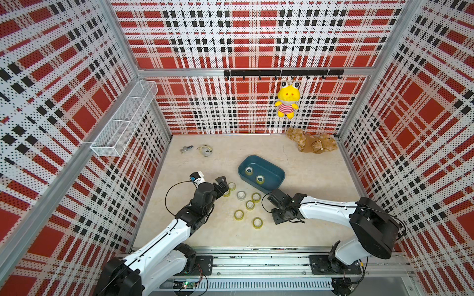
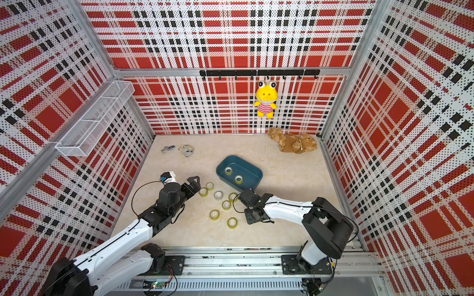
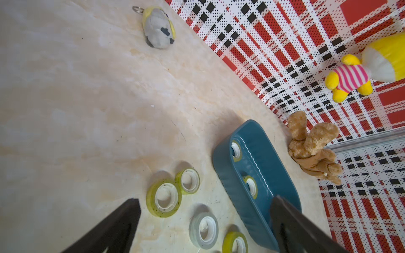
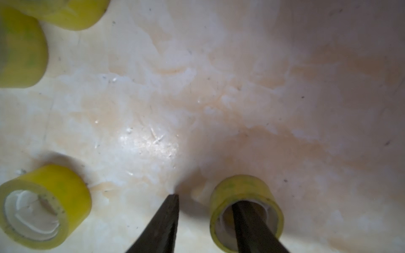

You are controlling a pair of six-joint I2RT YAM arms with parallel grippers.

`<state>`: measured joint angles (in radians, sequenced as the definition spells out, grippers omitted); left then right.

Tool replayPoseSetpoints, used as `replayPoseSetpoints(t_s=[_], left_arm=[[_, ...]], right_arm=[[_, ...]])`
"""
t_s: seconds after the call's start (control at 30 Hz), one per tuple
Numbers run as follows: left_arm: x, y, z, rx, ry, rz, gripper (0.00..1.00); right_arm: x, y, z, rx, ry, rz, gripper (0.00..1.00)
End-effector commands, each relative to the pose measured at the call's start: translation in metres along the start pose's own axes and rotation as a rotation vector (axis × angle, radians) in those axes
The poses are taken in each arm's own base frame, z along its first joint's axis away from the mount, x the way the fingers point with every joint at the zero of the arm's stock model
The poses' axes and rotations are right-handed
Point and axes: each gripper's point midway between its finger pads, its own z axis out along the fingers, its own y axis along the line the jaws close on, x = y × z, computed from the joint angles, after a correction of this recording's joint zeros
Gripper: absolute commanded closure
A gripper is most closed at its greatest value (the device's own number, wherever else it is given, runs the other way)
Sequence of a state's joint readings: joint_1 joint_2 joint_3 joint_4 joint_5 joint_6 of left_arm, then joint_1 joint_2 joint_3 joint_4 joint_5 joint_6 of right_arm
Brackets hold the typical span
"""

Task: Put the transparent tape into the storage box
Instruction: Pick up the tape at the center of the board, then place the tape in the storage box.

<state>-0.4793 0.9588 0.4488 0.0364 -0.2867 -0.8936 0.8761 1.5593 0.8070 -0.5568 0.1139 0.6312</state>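
Observation:
The teal storage box point(image 1: 273, 179) sits at mid table with two tape rolls point(image 1: 248, 170) inside. Several yellowish transparent tape rolls and one greyish roll point(image 1: 241, 195) lie flat on the table in front of it. My right gripper point(image 4: 206, 199) is low over the rightmost roll. One finger is inside its core and the other is outside with a gap, so the gripper is open. In a top view that roll point(image 1: 256, 197) lies at the right gripper's point(image 1: 266, 197) tips. My left gripper point(image 3: 206, 200) hangs open above the leftmost rolls point(image 3: 164, 198), holding nothing.
A grey keychain plush point(image 1: 205, 151) and a small charm point(image 1: 186, 149) lie at the back left. A brown plush point(image 1: 311, 143) lies at the back right, and a yellow frog plush point(image 1: 286, 98) hangs from the hook rail. A white wire basket point(image 1: 123, 120) is mounted on the left wall.

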Motion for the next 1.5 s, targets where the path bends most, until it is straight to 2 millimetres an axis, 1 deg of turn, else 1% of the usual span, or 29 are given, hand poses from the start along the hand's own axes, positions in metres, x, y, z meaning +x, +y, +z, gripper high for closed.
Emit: replayPoseSetpoints(t_s=[0.0, 0.1, 0.13, 0.23, 0.27, 0.3, 0.37, 0.43, 0.5, 0.6, 0.67, 0.73, 0.8, 0.87, 0.93, 1.0, 1.03, 1.1, 1.17, 1.23, 1.37, 1.47], left_arm=[[0.0, -0.014, 0.003, 0.047, 0.004, -0.008, 0.01], [0.003, -0.016, 0.005, 0.045, 0.009, 0.0, 0.01], [0.004, -0.017, 0.005, 0.045, 0.01, 0.003, 0.01], [0.004, -0.017, 0.006, 0.043, 0.009, 0.005, 0.01], [0.003, -0.017, 0.006, 0.044, 0.007, 0.004, 0.01], [0.003, -0.018, 0.005, 0.046, 0.005, 0.004, 0.01], [0.002, -0.019, 0.004, 0.049, 0.002, 0.004, 0.01], [0.002, -0.021, 0.003, 0.054, -0.001, 0.004, 0.01], [0.001, -0.025, 0.002, 0.063, -0.002, 0.006, 0.01], [0.002, -0.034, 0.001, 0.077, -0.003, 0.011, 0.01], [0.006, -0.05, 0.001, 0.121, 0.015, 0.024, 0.01], [0.01, -0.073, 0.001, 0.192, 0.05, 0.028, 0.01], [0.013, -0.095, 0.0, 0.238, 0.061, 0.034, 0.01], [0.015, -0.111, -0.002, 0.256, 0.055, 0.046, 0.01], [0.016, -0.118, -0.001, 0.259, 0.052, 0.058, 0.01], [0.017, -0.116, 0.0, 0.248, 0.056, 0.054, 0.01], [0.018, -0.114, 0.001, 0.24, 0.058, 0.053, 0.01], [0.019, -0.109, 0.0, 0.231, 0.062, 0.059, 0.01], [0.018, -0.104, -0.002, 0.218, 0.053, 0.062, 0.01], [0.015, -0.098, -0.003, 0.204, 0.042, 0.061, 0.01], [0.012, -0.09, -0.004, 0.188, 0.036, 0.063, 0.01], [0.011, -0.087, -0.003, 0.179, 0.04, 0.069, 0.01]], right_arm=[[0.004, -0.005, 0.011, 0.059, 0.025, -0.004, 0.56], [0.009, -0.008, 0.016, 0.09, 0.041, -0.01, 0.63], [0.009, -0.009, 0.016, 0.093, 0.041, -0.011, 0.68], [0.008, -0.009, 0.012, 0.097, 0.032, -0.011, 0.89], [0.006, -0.01, 0.009, 0.102, 0.023, -0.011, 0.94], [0.004, -0.011, 0.006, 0.106, 0.016, -0.01, 0.96], [-0.002, -0.015, -0.003, 0.127, -0.011, -0.014, 0.98], [-0.01, -0.012, -0.016, 0.111, -0.039, -0.018, 0.99], [-0.019, -0.008, -0.033, 0.083, -0.077, -0.018, 0.99], [-0.04, 0.0, -0.066, 0.035, -0.163, -0.017, 0.98], [-0.058, 0.006, -0.089, -0.002, -0.233, -0.02, 0.95], [-0.078, 0.01, -0.108, -0.036, -0.288, -0.019, 0.93], [-0.101, 0.011, -0.122, -0.057, -0.336, -0.028, 0.93], [-0.122, 0.014, -0.129, -0.095, -0.36, -0.022, 0.93], [-0.145, 0.015, -0.127, -0.11, -0.383, -0.009, 0.93], [-0.164, 0.016, -0.122, -0.108, -0.386, -0.007, 0.93], [-0.176, 0.017, -0.123, -0.106, -0.395, -0.01, 0.94], [-0.193, 0.017, -0.114, -0.079, -0.386, -0.022, 0.94], [-0.207, 0.011, -0.097, -0.051, -0.365, -0.028, 0.94], [-0.218, 0.003, -0.077, -0.037, -0.332, -0.022, 0.95], [-0.232, -0.009, -0.037, -0.037, -0.28, -0.006, 0.97], [-0.24, -0.015, -0.015, -0.023, -0.252, 0.006, 0.96]])
